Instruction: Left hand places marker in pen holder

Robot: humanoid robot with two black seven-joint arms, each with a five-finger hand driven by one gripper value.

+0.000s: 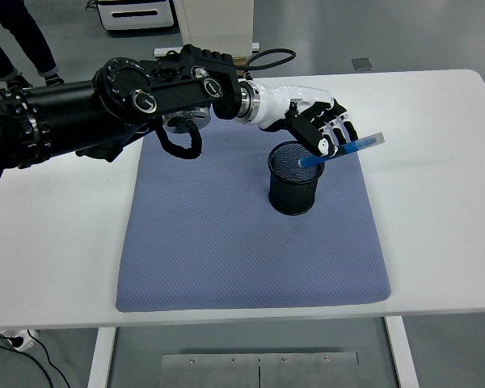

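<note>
My left hand reaches from the left across the blue mat and is shut on a blue marker. The marker is tilted, its white cap end up and to the right, its lower tip at the rim of the black mesh pen holder. The holder stands upright on the mat's right half, just below the hand. I cannot tell whether the marker tip is inside the rim. The right hand is out of view.
White table surrounds the mat. A person's legs show at the top left. A white box stands beyond the table's far edge.
</note>
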